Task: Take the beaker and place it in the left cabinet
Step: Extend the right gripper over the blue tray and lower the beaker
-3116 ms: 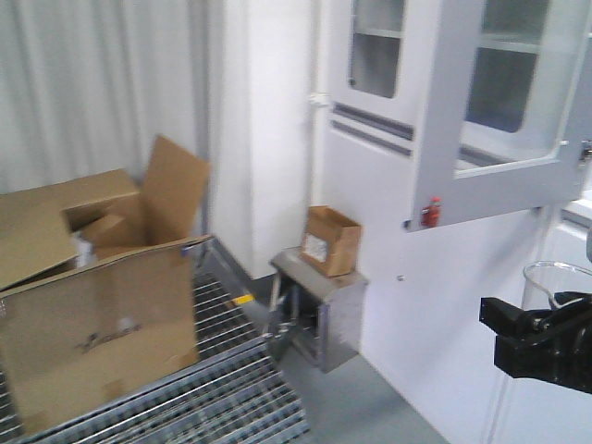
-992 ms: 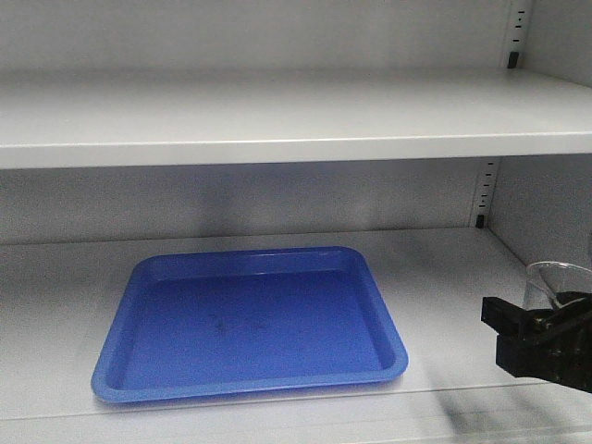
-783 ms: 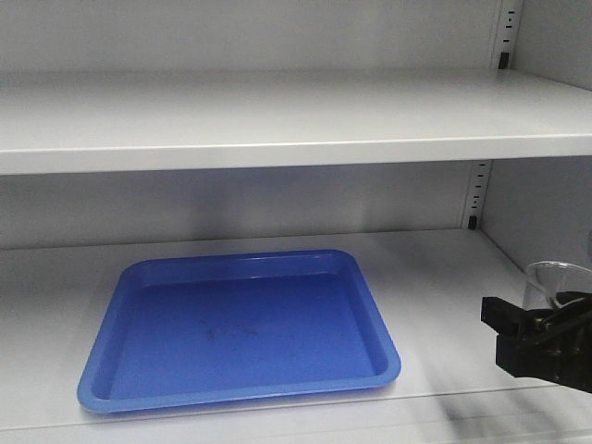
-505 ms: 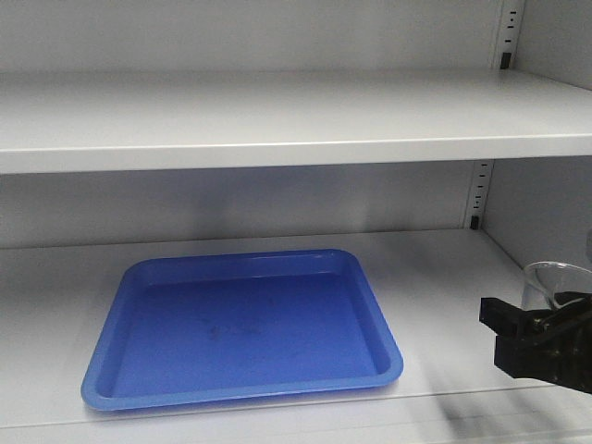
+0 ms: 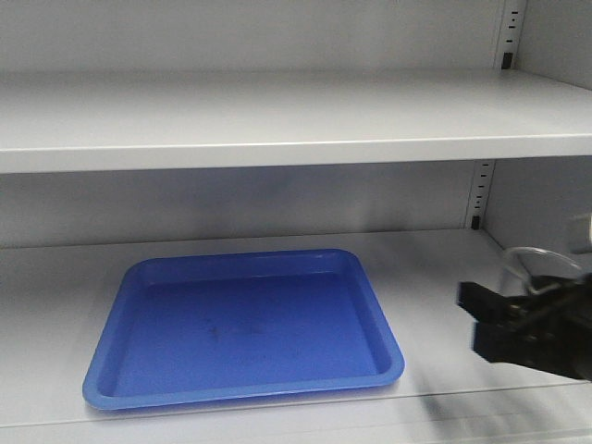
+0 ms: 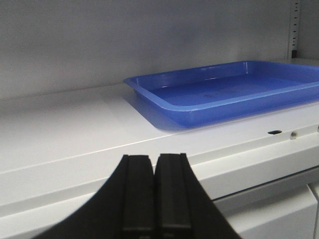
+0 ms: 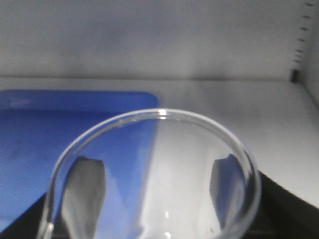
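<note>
1. You are gripping the beaker (image 5: pixel 536 268) in the right gripper (image 5: pixel 523 328), at the front-right edge of the left cabinet (image 5: pixel 277 116), over its lower shelf (image 5: pixel 435 268) and right of the blue tray (image 5: pixel 245 324).
2. You are keeping the left gripper (image 6: pixel 154 191) clenched on nothing, fingers pressed together below the shelf edge.
3. You are handling thin clear glass: likely light, stiff, slippery, breakable. Squeezing the wall mid-height, away from the spout, looks like the safest hold.
4. You are getting the whole placement from the front view, though the beaker is blurred there.
5. You are getting the rim (image 7: pixel 159 117) sharp in the right wrist view, with both pads (image 7: pixel 87 186) showing through the glass wall.
6. You are getting only tray and shelf lip from the left wrist view, no beaker.
</note>
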Controlling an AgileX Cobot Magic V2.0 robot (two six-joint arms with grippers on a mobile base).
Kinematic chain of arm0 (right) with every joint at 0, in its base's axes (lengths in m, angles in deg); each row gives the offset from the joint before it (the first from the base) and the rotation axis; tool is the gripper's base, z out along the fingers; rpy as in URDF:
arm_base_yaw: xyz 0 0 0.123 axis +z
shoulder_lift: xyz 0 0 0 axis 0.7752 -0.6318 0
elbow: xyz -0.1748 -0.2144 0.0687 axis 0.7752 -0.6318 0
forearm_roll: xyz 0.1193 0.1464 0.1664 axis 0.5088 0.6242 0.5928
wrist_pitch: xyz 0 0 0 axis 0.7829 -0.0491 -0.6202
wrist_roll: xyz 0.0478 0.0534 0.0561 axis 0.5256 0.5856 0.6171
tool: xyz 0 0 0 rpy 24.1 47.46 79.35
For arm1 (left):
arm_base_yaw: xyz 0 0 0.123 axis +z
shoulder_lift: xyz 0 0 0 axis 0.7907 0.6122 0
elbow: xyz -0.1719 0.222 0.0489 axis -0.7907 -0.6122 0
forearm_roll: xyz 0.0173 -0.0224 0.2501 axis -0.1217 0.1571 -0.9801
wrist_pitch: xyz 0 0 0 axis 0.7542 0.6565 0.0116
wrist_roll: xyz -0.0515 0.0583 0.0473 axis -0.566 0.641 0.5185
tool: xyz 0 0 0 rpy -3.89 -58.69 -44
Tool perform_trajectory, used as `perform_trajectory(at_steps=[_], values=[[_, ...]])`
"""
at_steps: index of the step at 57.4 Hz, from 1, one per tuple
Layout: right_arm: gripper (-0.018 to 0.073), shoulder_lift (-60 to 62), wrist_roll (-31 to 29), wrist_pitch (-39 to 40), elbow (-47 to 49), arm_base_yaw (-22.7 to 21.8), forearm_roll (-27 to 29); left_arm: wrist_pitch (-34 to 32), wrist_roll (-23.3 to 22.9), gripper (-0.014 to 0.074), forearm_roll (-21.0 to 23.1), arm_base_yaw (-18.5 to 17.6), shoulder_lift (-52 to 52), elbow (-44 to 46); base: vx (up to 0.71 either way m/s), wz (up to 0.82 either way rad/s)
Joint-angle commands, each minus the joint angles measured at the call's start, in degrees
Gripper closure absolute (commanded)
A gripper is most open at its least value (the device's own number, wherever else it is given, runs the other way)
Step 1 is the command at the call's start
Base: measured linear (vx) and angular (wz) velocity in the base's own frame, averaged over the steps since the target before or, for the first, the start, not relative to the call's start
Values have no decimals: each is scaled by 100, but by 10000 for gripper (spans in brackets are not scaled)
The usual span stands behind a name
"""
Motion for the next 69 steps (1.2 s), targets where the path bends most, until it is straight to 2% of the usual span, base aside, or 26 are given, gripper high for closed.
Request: perform_trajectory(at_steps=[1, 6, 11, 14, 19, 24, 30, 42, 56, 62, 69], values=[[561, -477, -41, 1511, 164, -19, -103, -482, -19, 596, 47, -22, -103, -94, 0, 0], [562, -1120, -45, 2612, 169, -19, -130, -482, -19, 596, 47, -22, -103, -94, 0, 0], [562, -1830, -45, 3729, 233, -19, -440, -482, -19, 596, 47, -22, -103, -94, 0, 0], [562, -2183, -36, 3970, 372, -19, -673, -482, -19, 596, 47, -22, -103, -94, 0, 0], [562, -2743, 64, 3592, 857, 76, -989, -482, -19, 596, 47, -22, -103, -94, 0, 0], [562, -3171, 115, 2867, 1499, 223, -1121, -482, -19, 596, 47, -22, -103, -94, 0, 0], [562, -3606, 136, 2468, 2224, 352, -1134, -482, -19, 596, 47, -22, -103, -94, 0, 0], [561, -4281, 505, 2426, 3102, 447, -1135, -482, -19, 596, 47, -22, -103, -94, 0, 0], [545, -4644, 538, 2707, 3213, 447, -1133, -482, -19, 596, 47, -22, -103, -94, 0, 0], [498, -4657, 538, 2702, 3194, 447, -1133, -482, -19, 596, 47, -22, -103, -94, 0, 0], [398, -4657, 538, 2702, 3194, 447, -1133, -482, -19, 596, 47, -22, -103, -94, 0, 0]])
